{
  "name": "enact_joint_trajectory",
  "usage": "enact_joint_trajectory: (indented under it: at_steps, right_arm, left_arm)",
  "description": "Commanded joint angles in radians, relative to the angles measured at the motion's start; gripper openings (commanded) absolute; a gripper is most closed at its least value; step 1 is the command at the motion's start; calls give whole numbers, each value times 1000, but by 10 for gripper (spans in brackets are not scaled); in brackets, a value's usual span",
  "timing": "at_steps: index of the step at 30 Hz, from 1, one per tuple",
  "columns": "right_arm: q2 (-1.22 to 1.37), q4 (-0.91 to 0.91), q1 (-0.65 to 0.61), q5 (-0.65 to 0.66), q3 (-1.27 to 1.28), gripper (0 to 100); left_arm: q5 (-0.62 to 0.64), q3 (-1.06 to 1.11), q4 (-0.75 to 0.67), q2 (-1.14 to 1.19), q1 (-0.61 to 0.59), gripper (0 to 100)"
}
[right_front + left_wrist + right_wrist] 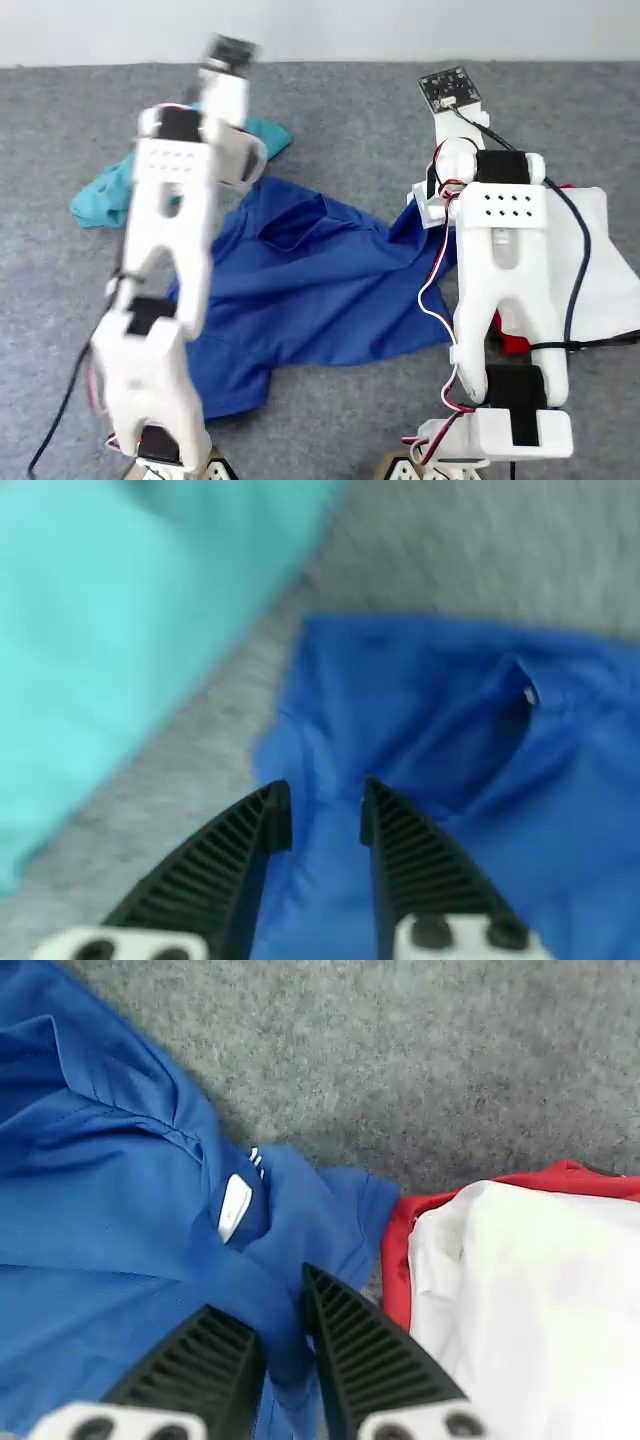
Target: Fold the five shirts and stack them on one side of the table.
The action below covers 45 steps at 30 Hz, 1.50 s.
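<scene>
Teal shirt (100,195): crumpled at upper left of the high view, on the grey surface (350,110).
Left gripper (325,802): jaws parted, poised over the blue shirt (320,290) near its edge beside the teal one.
Blue shirt: spread and rumpled at centre frame.
Right gripper (285,1305): closed on a fold at the blue shirt's right edge.
White shirt (600,270): at right of frame, lying over a red shirt (512,343).

4 shirts – blue (310,290), teal (100,195), wht (600,270), red (512,343); 2 arms (165,250) (505,260)
</scene>
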Motion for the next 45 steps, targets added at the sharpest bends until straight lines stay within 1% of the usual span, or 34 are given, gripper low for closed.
enact_joint_trajectory:
  at_steps: [1, 3, 6, 10, 15, 20, 23, 29, 31, 33, 37, 40, 45]
  right_arm:
    - [-4, 5, -5, -5, -5, 9]
    - [-4, 5, -4, -5, -5, 9]
    - [-2, 7, -2, -5, -5, 9]
    - [-2, -2, -7, -3, 29, 9]
    - [-5, -4, -4, -3, 51, 9]
    - [-4, -13, -4, -3, 54, 9]
    - [-4, -15, -2, -3, 54, 9]
    - [-4, -16, -7, -3, 54, 9]
    - [-4, -16, -7, -3, 54, 9]
    - [-4, -16, -7, -3, 54, 9]
    - [-7, -16, -8, -3, 54, 9]
    - [-8, -15, -8, -3, 54, 9]
    - [-7, -15, -8, -3, 54, 9]
  left_arm:
    - [-14, -302, 140, 219, 35, 124]
    - [-14, -369, 138, 296, 25, 124]
    - [-15, -341, 138, 338, 18, 124]
    - [-48, -277, 137, 338, 12, 124]
    - [-51, -237, 137, 339, 14, 123]
    - [-44, -255, 137, 288, 15, 120]
    - [-44, -183, 138, 189, 18, 121]
    - [-64, 114, 133, 35, 18, 121]
    - [-86, 166, 133, 11, 18, 121]
    - [-94, 193, 129, 3, 18, 120]
    - [-94, 191, 69, 40, 18, 120]
    - [-89, 191, 26, 72, 34, 120]
    - [-86, 189, -5, 84, 58, 120]
